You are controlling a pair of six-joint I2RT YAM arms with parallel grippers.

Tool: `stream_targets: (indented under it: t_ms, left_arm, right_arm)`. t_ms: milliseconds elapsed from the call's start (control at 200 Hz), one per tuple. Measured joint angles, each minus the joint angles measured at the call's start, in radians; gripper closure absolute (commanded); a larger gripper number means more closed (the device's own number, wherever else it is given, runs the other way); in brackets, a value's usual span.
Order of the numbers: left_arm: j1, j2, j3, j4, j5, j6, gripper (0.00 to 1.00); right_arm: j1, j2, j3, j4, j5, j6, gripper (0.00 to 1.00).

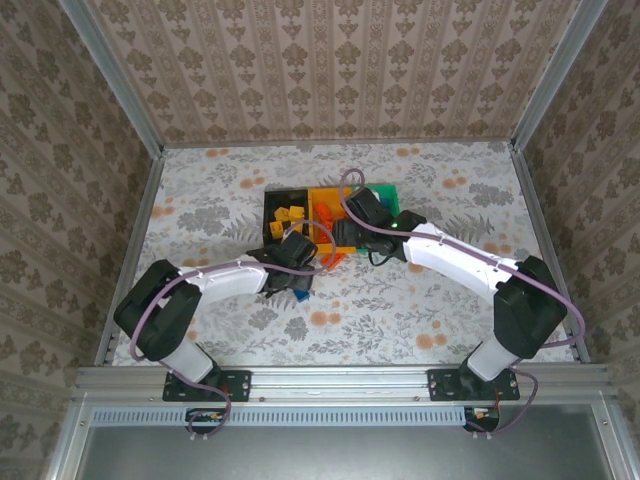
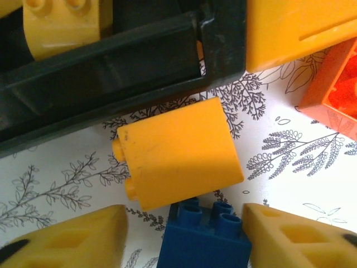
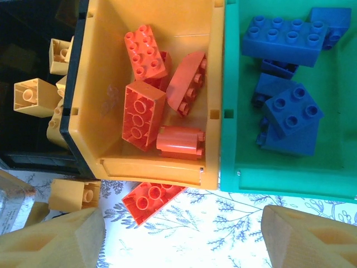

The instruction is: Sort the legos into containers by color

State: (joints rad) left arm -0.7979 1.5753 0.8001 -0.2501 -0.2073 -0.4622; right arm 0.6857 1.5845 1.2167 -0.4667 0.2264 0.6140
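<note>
- The table (image 1: 450, 300), covered in a floral print, carries everything.
- The left arm (image 1: 215, 280) and the right arm (image 1: 455, 258) both reach in toward the middle of the table and meet at the near side of the containers.
- The containers sit joined in a row. We see the black bin (image 3: 72, 117), the orange-yellow bin (image 3: 106, 61) against it, and the green bin (image 3: 334, 117) on the other side of that.
- The right tool (image 3: 181, 240) hangs over bare table just in front of the orange-yellow and green bins. Its jaws are spread wide and there is nothing between them.
- The left tool (image 2: 187, 240) is low over the table by a corner of the black bin. Its jaws stand part-way apart, with a blue brick (image 2: 203, 245) between them. One finger looks to be against the brick and a gap shows at the other, so we see no firm hold.
- Of the legos already in bins, the yellow ones (image 3: 28, 95) lie in the black bin. The orange-red ones (image 3: 144, 114) are in the orange-yellow bin and the blue ones (image 3: 284, 39) in the green bin.
- Two more lie loose on the table. A yellow brick (image 2: 178, 159) is on its side just beside the black bin's wall, touching or nearly touching the blue brick. An orange-red brick (image 3: 148, 200) sits just outside the orange-yellow bin's near wall.
</note>
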Motion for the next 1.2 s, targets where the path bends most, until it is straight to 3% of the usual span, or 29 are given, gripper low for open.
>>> stream_targets:
  t_ms: [280, 580, 790, 950, 1200]
  left_arm:
    - [-0.006, 0.000, -0.015, 0.019, -0.002, -0.008, 0.66]
    - [-0.081, -0.150, -0.033, -0.060, -0.013, -0.012, 0.67]
    - [-0.139, -0.192, 0.109, -0.109, -0.007, -0.007, 0.67]
    - [-0.130, -0.082, 0.291, -0.049, 0.016, 0.028, 0.67]
    - [-0.074, 0.232, 0.595, 0.086, 0.112, 0.072, 0.67]
  right_arm:
    - [-0.013, -0.011, -0.002, 0.000, 0.007, 0.000, 0.25]
    - [-0.040, -0.070, -0.062, 0.010, 0.017, 0.015, 0.25]
    - [-0.099, -0.189, -0.181, 0.017, 0.045, 0.042, 0.24]
    - [-0.145, -0.303, -0.286, 0.015, 0.061, 0.072, 0.24]
    - [-0.158, -0.378, -0.354, 0.010, 0.066, 0.088, 0.24]
